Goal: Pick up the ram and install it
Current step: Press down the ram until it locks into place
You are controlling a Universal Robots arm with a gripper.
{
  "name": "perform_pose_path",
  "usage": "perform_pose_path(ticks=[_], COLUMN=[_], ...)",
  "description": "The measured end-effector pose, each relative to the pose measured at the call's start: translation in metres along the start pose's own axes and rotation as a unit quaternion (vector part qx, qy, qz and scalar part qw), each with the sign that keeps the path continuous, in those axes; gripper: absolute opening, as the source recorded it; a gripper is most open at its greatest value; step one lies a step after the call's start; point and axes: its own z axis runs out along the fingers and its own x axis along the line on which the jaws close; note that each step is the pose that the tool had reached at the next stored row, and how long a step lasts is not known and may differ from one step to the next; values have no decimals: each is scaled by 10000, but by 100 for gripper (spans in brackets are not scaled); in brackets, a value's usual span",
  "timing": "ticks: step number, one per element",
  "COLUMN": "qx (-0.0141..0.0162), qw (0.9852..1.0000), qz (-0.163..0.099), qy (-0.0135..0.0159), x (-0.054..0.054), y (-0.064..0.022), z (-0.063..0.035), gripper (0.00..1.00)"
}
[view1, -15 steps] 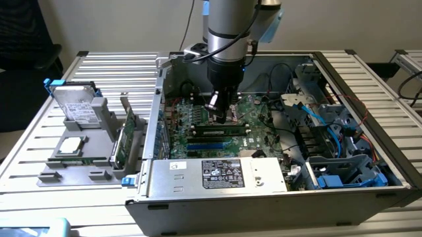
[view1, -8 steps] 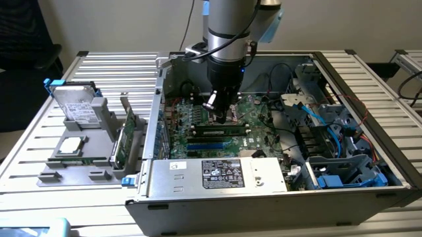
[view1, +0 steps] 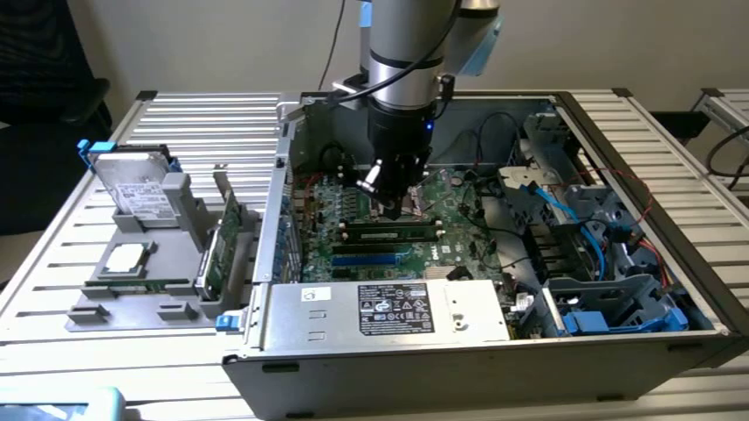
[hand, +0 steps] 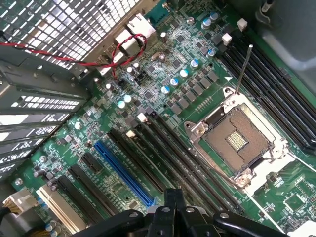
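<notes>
Closest to the wrist camera is the gripper (hand: 170, 210), and its two black fingers are pressed together with nothing between them. In the exterior view the gripper (view1: 395, 209) hangs down from the arm into the open computer case (view1: 468, 368), low over the green motherboard (view1: 462, 197). The ram (view1: 392, 234) is the thin green stick with black chips. It lies just past the fingertips, toward 6 o'clock from them in that view, and looks to be sitting in one of the long black slots. Its long side runs from 9 o'clock to 3 o'clock, the same way as the blue slot (view1: 372, 259) just beside it at 6 o'clock. I cannot tell if the fingertips touch the ram or stop just short of it. The exterior view gives the whole stick and where the gripper stands next to it. The wrist view gives the board up close: the square chip socket (hand: 237, 138), the rows of long black slots (hand: 187, 163) and the red wires (hand: 118, 52). I cannot pick out the ram there.
</notes>
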Motion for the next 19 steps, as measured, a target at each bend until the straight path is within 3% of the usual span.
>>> perform_pose_path(ticks=[6,12,19], qx=[-14,-23,11], qw=[9993,9972,9935], qz=[381,754,1138], qy=[7,8,-42], x=[0,0,0], y=[0,0,0], z=[0,0,0], gripper=[11,11,11])
